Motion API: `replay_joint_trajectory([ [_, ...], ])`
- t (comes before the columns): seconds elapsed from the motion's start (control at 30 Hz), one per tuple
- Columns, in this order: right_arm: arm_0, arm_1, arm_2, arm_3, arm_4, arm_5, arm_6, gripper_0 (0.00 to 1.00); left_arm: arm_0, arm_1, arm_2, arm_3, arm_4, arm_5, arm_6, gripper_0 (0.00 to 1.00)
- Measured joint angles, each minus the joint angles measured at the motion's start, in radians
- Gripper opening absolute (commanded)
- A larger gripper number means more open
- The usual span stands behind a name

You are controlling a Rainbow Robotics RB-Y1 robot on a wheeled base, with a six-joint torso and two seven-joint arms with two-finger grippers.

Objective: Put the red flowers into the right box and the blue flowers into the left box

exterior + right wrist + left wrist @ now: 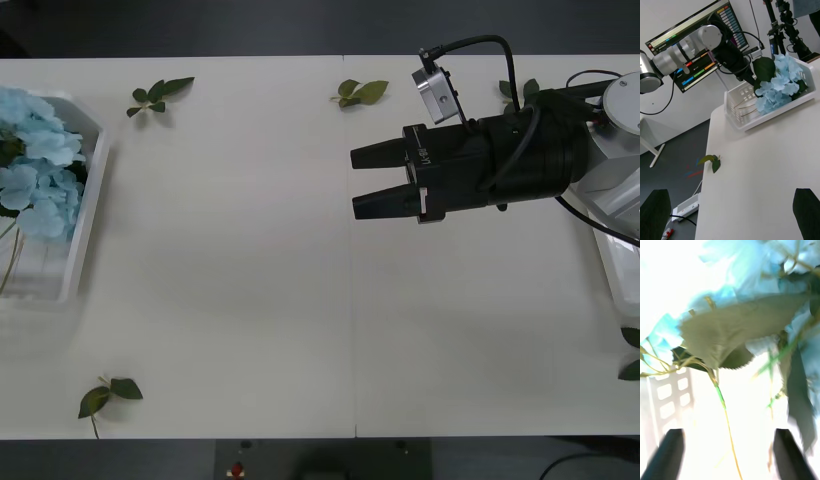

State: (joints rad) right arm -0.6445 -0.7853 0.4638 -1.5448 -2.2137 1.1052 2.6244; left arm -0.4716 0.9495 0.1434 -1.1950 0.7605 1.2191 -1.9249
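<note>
Now the left tool (728, 450), fingers spread, is hovering inside the white ribbed plastic left box (748, 108); withdrawing could perhaps be snagging pale-blue fabric hydrangea clusters (752, 296); the right tool (368, 182) is idling, spread, over the bench (230, 260).

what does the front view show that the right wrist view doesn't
Front view alone: the right claw, open over the bare middle of the table, leaf sprigs along the far edge, and the right box at the right edge.

Right wrist view alone: the left arm reaching down over the flowers, and a monitor behind.

Both: the left box holding the blue flowers.
</note>
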Motion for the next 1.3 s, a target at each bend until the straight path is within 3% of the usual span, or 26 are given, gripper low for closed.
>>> replay_joint_trajectory([
  [0.27,0.0,0.0,0.0,0.0,0.0,0.0,0.0,0.95,0.0,0.0,0.2,-0.092,0.168,0.262,-0.137,1.0],
  [0.57,0.0,0.0,0.0,0.0,0.0,0.0,0.0,0.95,0.0,0.0,0.211,-0.097,0.507,0.355,-0.324,1.0],
  [0.93,0.0,0.0,0.0,0.0,0.0,0.0,0.0,0.95,0.0,0.0,0.048,-0.097,0.887,0.36,-0.663,1.0],
  [1.3,-0.001,0.0,0.0,0.0,0.0,0.0,0.0,0.95,0.0,0.0,-0.147,-0.23,1.175,0.281,-0.749,1.0],
])
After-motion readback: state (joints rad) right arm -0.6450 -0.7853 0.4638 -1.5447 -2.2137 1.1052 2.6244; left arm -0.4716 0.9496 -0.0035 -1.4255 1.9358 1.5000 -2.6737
